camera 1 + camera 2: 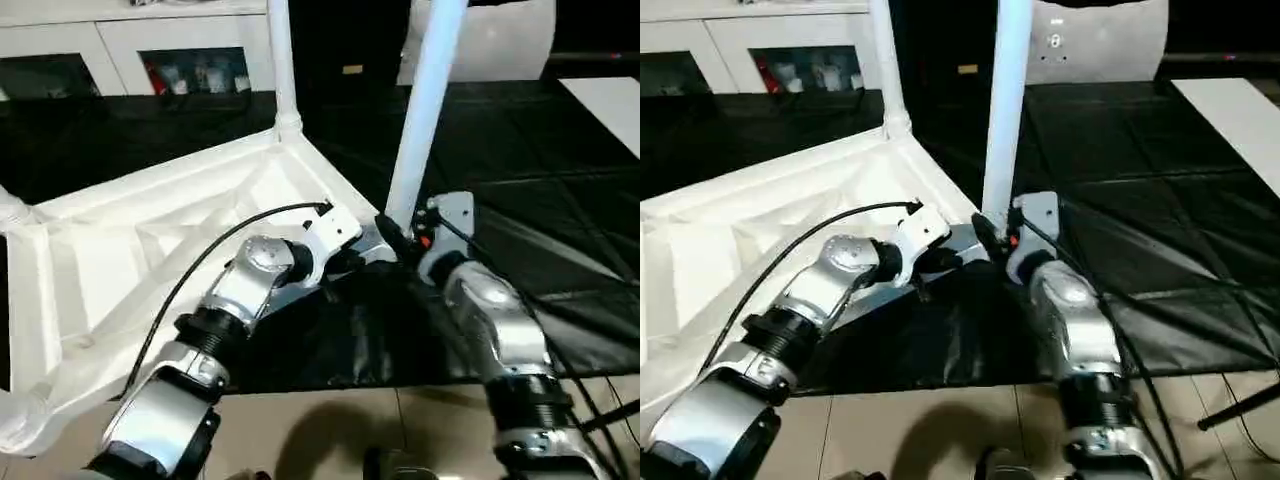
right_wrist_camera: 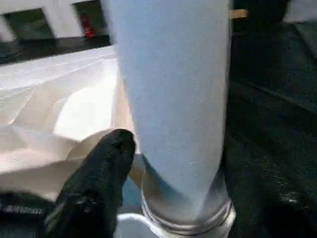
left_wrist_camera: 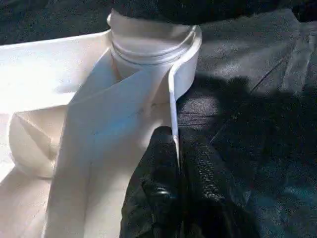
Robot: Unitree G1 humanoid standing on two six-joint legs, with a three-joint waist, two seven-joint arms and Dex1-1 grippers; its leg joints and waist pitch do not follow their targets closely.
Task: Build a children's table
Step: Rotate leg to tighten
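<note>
While the left pincer [image 3: 177, 163] clenches the tabletop's rim [image 3: 172, 106], the right pincer [image 1: 397, 237] grasps an upright leg [image 1: 420, 120].

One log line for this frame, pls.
left gripper: shut on tabletop rim | right gripper: beside leg | leg: upright in corner socket

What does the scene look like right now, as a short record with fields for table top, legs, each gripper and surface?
table top: white table top lying underside up
legs: far leg upright in its corner socket; near leg upright at the near corner
left gripper: fingers pinch the top's rim
right gripper: at the near leg's base
surface: black sheet
</note>
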